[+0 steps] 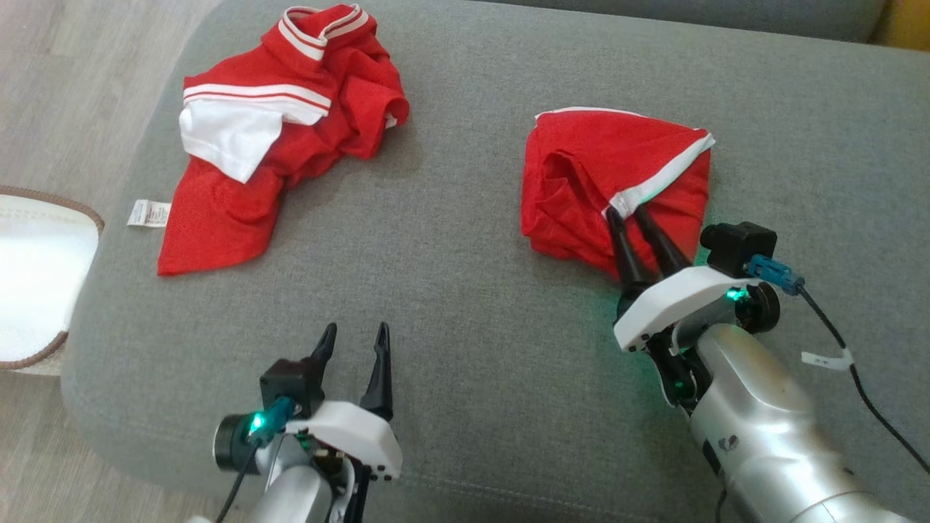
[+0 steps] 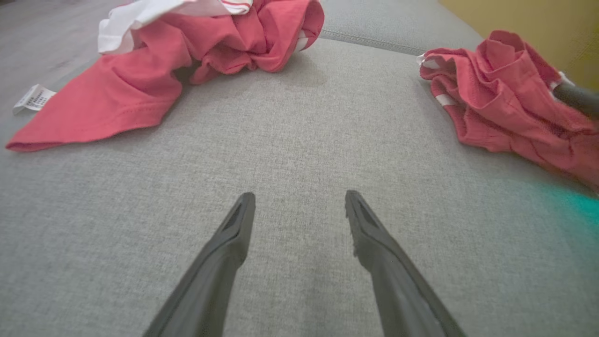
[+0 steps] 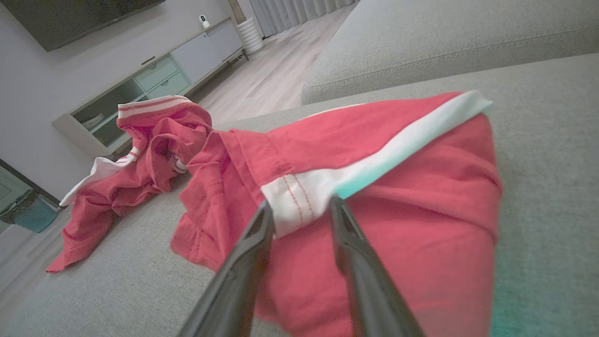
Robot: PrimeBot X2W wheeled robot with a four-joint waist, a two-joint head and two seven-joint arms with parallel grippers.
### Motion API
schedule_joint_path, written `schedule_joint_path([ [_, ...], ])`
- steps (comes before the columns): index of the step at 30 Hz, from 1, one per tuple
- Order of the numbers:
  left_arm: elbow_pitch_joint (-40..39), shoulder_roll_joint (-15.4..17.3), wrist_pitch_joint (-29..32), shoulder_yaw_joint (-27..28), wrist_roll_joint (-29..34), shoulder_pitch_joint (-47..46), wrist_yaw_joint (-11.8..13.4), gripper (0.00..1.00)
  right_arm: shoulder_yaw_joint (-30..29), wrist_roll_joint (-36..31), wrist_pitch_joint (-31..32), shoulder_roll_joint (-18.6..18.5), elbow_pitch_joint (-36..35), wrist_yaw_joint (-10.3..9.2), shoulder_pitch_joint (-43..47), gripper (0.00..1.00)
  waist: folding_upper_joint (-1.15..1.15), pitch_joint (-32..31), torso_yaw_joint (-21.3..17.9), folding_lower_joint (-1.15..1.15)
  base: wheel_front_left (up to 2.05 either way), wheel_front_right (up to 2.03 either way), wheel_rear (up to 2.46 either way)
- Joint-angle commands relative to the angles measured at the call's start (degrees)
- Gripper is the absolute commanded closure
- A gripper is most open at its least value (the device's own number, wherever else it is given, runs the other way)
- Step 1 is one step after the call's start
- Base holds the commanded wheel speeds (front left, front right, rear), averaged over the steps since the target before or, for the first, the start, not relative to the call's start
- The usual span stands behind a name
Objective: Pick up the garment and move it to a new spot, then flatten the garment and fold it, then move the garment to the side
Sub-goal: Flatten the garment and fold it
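Observation:
A crumpled red garment with a white stripe [image 1: 596,167] lies on the right of the grey cushion, also seen in the left wrist view [image 2: 496,93] and the right wrist view [image 3: 421,210]. My right gripper [image 1: 626,212] [image 3: 301,206] rests on its middle. The fingers stand narrowly apart on either side of the end of the white band, with the cloth between them. A second red garment with white panels and a striped collar [image 1: 290,123] [image 2: 140,89] [image 3: 140,173] lies bunched at the far left. My left gripper [image 1: 356,330] [image 2: 299,196] hovers open over bare cushion, touching nothing.
The grey sofa cushion [image 1: 465,290] drops off at its left and near edges to a wooden floor. A white object with a brown rim [image 1: 36,276] sits beside the left edge. The sofa back [image 3: 444,42] rises behind the garments. Bare cushion lies between the two garments.

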Motion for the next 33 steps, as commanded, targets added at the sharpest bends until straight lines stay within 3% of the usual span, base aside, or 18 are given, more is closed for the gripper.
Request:
schedule_joint_path([
  [1, -1.84, 0.58, -0.32, 1.55, -0.4, -2.5, 0.34, 0.0, 1.11, 0.51, -0.62, 0.67, -1.24, -0.06, -2.09, 0.56, 0.0, 0.2, -0.11, 0.0, 0.0, 0.0, 0.0],
  [3, -2.02, 0.58, -0.32, 1.3, -0.65, -2.8, 0.49, 0.0, 1.52, 0.93, -0.62, 0.67, -0.58, -0.06, -2.55, 0.78, 0.0, 0.53, -0.2, 0.0, 0.0, 0.0, 0.0],
  [4, -2.11, 0.58, -0.32, 1.18, -0.75, -2.93, 0.55, 0.0, 1.77, 0.87, -0.62, 0.67, -0.17, -0.06, -3.04, 0.98, 0.0, 0.67, -0.21, 0.0, 0.0, 0.0, 0.0],
  [13, -2.85, 0.58, -0.32, 0.31, -1.37, -4.0, 0.74, 0.0, 0.35, -2.35, -0.62, 0.67, -0.49, -0.06, -8.98, 1.0, 0.0, 1.56, 0.96, 0.0, 0.0, 0.0, 0.0],
  [17, -3.03, 0.58, -0.32, -0.77, -2.14, -4.29, 0.68, 0.0, 0.08, -6.58, -0.62, 0.48, 2.81, -0.06, -13.18, 1.0, 0.0, 1.96, 2.71, 0.0, 0.0, 0.0, 0.0],
  [18, -3.04, 0.58, -0.32, -1.16, -2.45, -4.42, 0.65, 0.0, -0.07, -7.67, -0.62, 0.33, 3.99, -0.06, -14.32, 0.96, 0.0, 2.15, 3.33, 0.0, 0.0, 0.0, 0.0],
  [20, -3.1, 0.58, -0.32, -2.06, -3.08, -4.8, 0.65, 0.0, -0.48, -9.4, -0.62, 0.0, 6.68, -0.06, -16.4, 0.69, 0.0, 2.64, 4.72, 0.0, 0.0, 0.0, 0.0],
  [22, -3.08, 0.58, -0.32, -3.05, -3.5, -5.14, 0.81, 0.0, -0.88, -11.48, -0.62, -0.67, 9.49, -0.06, -18.43, 0.51, 0.0, 3.09, 6.08, 0.0, 0.0, 0.0, 0.0],
  [24, -3.11, 0.58, -0.32, -3.87, -3.93, -5.35, 1.03, 0.0, -1.79, -13.31, -0.62, -1.21, 11.81, -0.06, -20.2, 0.0, 0.0, 3.55, 7.23, 0.0, 0.0, 0.0, 0.0],
  [29, -3.22, 0.58, -0.32, -4.48, -4.52, -5.35, 1.61, 0.0, -4.81, -16.46, -0.62, -1.82, 13.05, -0.06, -21.98, 0.0, 0.0, 3.86, 8.33, 0.0, 0.0, 0.0, 0.0],
  [33, -3.32, 0.58, -0.32, -3.67, -4.44, -4.93, 2.04, 0.0, -10.01, -19.56, -0.62, -1.87, 8.9, -0.06, -19.38, 0.0, 0.0, 2.95, 7.03, 0.0, 0.0, 0.0, 0.0],
])
